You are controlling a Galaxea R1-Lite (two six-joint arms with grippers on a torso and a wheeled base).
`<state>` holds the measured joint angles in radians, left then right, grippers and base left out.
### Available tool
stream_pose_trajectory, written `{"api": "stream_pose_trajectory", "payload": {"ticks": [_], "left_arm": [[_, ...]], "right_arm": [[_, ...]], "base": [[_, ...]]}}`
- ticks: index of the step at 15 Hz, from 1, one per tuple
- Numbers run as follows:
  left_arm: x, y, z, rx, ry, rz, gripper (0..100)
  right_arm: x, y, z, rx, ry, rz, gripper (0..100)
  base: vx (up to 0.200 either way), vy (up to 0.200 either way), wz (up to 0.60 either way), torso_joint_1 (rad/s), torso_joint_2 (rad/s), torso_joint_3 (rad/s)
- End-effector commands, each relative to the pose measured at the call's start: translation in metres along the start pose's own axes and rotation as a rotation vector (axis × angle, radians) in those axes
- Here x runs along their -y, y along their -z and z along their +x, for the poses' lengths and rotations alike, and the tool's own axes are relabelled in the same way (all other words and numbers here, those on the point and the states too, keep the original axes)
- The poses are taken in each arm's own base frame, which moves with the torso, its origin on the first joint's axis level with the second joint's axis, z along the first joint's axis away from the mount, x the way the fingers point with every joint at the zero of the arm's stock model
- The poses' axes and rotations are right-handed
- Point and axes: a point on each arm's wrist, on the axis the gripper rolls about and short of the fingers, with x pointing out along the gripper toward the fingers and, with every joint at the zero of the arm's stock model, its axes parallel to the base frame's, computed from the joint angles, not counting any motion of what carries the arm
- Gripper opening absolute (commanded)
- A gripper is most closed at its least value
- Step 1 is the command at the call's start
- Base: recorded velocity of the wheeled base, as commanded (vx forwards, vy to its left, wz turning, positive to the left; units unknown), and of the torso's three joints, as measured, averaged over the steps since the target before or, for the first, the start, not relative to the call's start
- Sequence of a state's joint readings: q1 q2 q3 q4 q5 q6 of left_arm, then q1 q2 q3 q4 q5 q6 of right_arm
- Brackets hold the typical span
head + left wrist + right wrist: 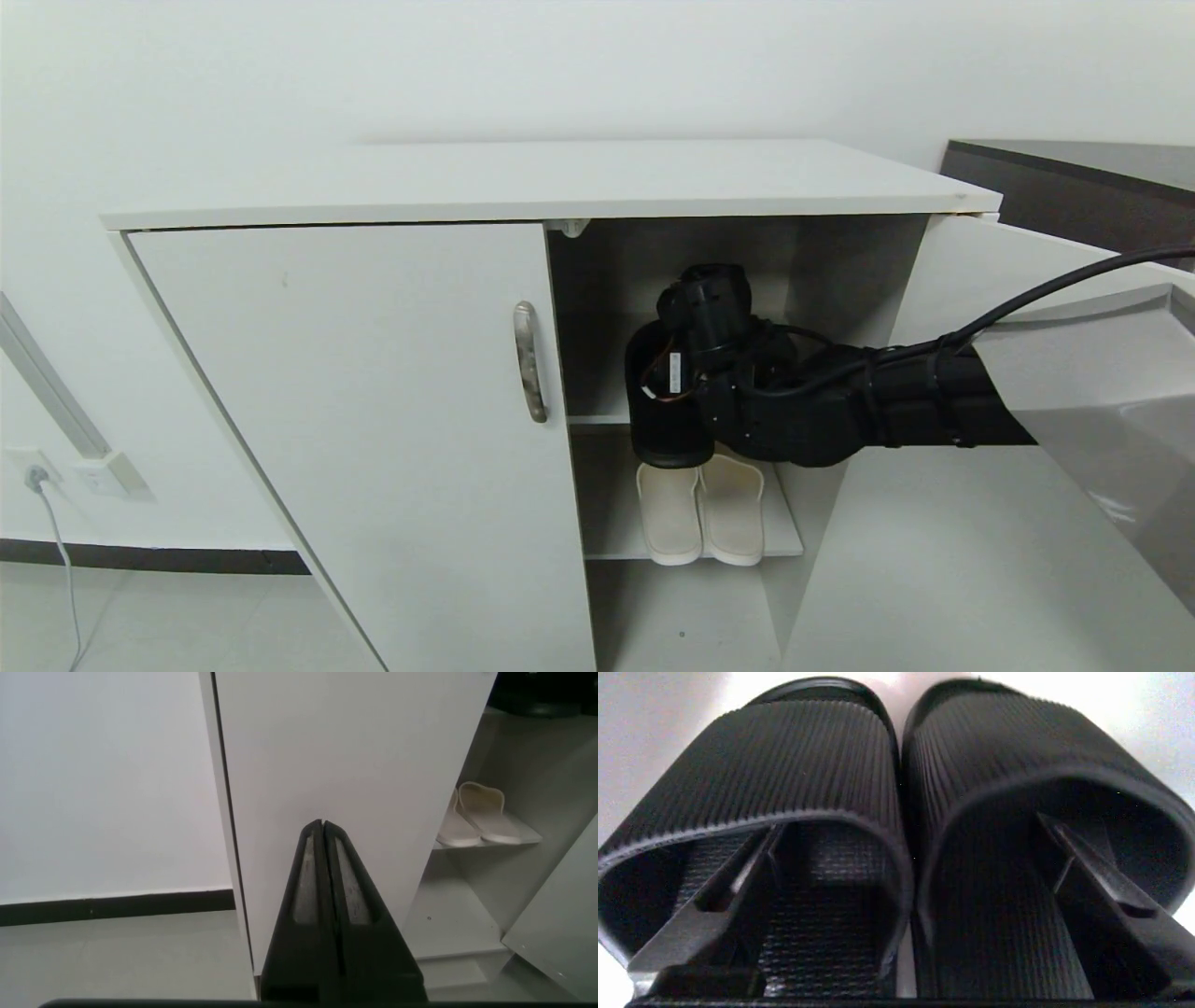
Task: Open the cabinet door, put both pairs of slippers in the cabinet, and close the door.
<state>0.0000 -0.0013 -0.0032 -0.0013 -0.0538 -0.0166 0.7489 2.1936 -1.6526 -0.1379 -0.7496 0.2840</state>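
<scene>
The white cabinet (560, 182) has its right door (980, 280) swung open and its left door (355, 420) closed. A pair of black slippers (813, 775) lies on the upper shelf, heels (667, 439) hanging over the shelf edge. My right gripper (910, 831) is open inside the cabinet. One finger (719, 905) sits inside each slipper, apart from the inner walls. A pair of white slippers (700, 509) rests side by side on the lower shelf (481, 812). My left gripper (322, 835) is shut on nothing, low in front of the closed left door.
The closed door carries a metal handle (528, 362) at its right edge. A wall socket with a plugged cable (37, 481) is at the lower left. A dark counter (1074, 177) stands behind the cabinet on the right. Bare floor (121, 961) lies left of the cabinet.
</scene>
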Motion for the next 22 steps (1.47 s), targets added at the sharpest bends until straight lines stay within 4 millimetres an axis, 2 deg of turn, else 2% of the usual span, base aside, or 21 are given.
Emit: {"api": "stream_pose_trajectory", "payload": {"ticks": [1,5,6,8,9,13,16,17,19,22], "left_arm": [[0.0,0.0,0.0,-0.001,0.0,0.0,0],[0.0,0.0,0.0,-0.001,0.0,0.0,0],[0.0,0.0,0.0,-0.001,0.0,0.0,0],[0.0,0.0,0.0,-0.001,0.0,0.0,0],[0.0,0.0,0.0,-0.001,0.0,0.0,0],[0.0,0.0,0.0,-0.001,0.0,0.0,0],[0.0,0.0,0.0,-0.001,0.0,0.0,0],[0.0,0.0,0.0,-0.001,0.0,0.0,0],[0.0,0.0,0.0,-0.001,0.001,0.001,0],[0.0,0.0,0.0,-0.001,0.001,0.003,0]], "right_arm": [[0.005,-0.008,-0.017,0.009,-0.016,0.005,100],[0.01,-0.006,-0.058,-0.003,-0.054,-0.028,100],[0.011,-0.006,-0.063,-0.001,-0.055,-0.03,100],[0.018,-0.006,-0.088,0.009,-0.083,-0.036,100],[0.019,-0.006,-0.091,0.01,-0.087,-0.036,100],[0.045,-0.006,-0.134,0.031,-0.153,-0.022,100],[0.053,0.005,-0.16,0.03,-0.215,-0.035,100],[0.057,0.011,-0.164,0.016,-0.236,-0.047,0],[0.061,0.017,-0.172,0.01,-0.34,-0.036,0],[0.059,0.029,-0.168,0.0,-0.358,-0.046,0]], "base": [[0.0,0.0,0.0,0.0,0.0,0.0],[0.0,0.0,0.0,0.0,0.0,0.0],[0.0,0.0,0.0,0.0,0.0,0.0],[0.0,0.0,0.0,0.0,0.0,0.0],[0.0,0.0,0.0,0.0,0.0,0.0],[0.0,0.0,0.0,0.0,0.0,0.0],[0.0,0.0,0.0,0.0,0.0,0.0],[0.0,0.0,0.0,0.0,0.0,0.0],[0.0,0.0,0.0,0.0,0.0,0.0],[0.0,0.0,0.0,0.0,0.0,0.0]]}}
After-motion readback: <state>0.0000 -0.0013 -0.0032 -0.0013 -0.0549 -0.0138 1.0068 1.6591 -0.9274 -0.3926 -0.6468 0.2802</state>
